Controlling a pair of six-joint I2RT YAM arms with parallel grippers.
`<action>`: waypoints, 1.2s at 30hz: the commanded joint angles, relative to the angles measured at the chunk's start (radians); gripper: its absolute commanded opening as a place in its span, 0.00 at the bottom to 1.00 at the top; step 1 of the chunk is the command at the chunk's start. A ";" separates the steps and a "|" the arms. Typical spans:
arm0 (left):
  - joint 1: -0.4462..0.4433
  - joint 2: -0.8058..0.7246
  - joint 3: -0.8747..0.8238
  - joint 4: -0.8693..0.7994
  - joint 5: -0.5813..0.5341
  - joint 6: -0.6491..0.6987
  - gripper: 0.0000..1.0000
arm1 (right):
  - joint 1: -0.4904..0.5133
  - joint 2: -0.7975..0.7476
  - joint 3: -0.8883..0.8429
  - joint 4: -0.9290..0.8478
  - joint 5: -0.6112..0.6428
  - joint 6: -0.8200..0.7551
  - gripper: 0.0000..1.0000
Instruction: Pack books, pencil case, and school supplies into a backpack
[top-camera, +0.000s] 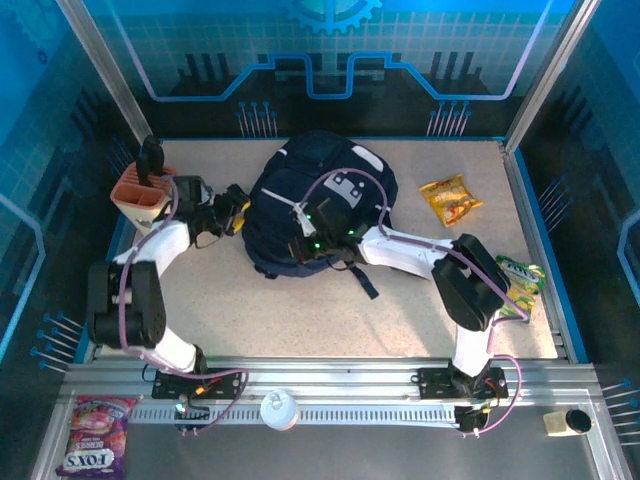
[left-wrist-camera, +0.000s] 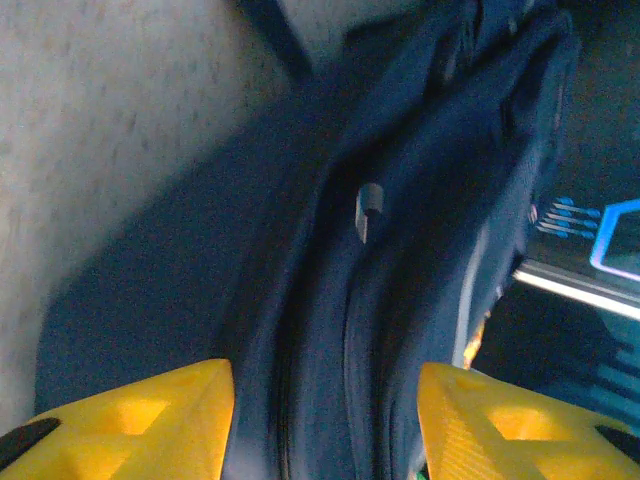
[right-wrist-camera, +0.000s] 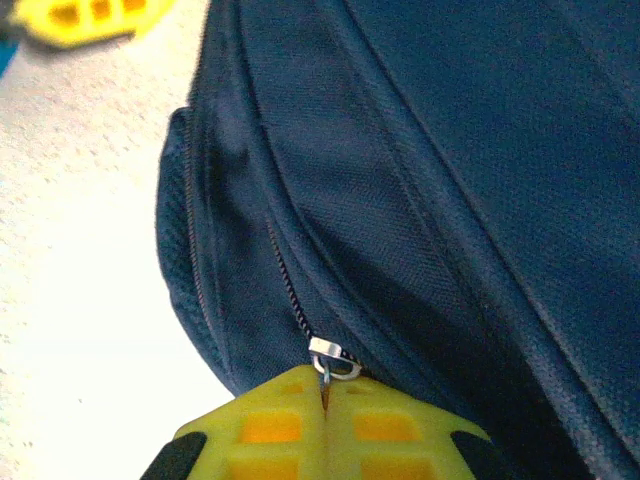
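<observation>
Right wrist view, entry one: right gripper (right-wrist-camera: 325, 400), lower centre of the frame, fingers pressed together on the small metal ring of the zipper pull (right-wrist-camera: 333, 352), which was held only at the very tips. A line of teeth ran up and left from the pull across the navy backpack (right-wrist-camera: 430, 170) and looked joined.

Left wrist view, entry two: left gripper (left-wrist-camera: 322, 390), fingers set wide apart at the bottom edge, with a fold of backpack fabric between them and a second zipper tab (left-wrist-camera: 368, 208) higher up. Contact with the cloth could not be told.

Top external view, entry three: the backpack lay at upper centre of the table (top-camera: 300, 320), with the left gripper at its left side and the right gripper on its lower middle. Knife block (top-camera: 145, 195) at far left, snack bag (top-camera: 450, 198) at upper right.

Hazards, as judged:
- Ring slipping free, since so little of it sat between the tips.
- Whole bag dragging with the pull, since the wide left fingers anchored nothing.
- Slack fabric bunching into the teeth and jamming the slider.
</observation>
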 joint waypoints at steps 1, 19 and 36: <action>-0.007 -0.093 -0.049 -0.043 0.066 -0.029 0.53 | 0.023 0.022 0.061 0.044 -0.070 0.002 0.00; -0.178 0.018 -0.108 0.158 0.031 -0.188 0.51 | 0.025 0.014 0.053 0.040 -0.082 0.018 0.00; -0.146 0.049 -0.024 0.111 -0.017 -0.110 0.00 | -0.012 -0.127 -0.194 -0.110 0.187 -0.051 0.06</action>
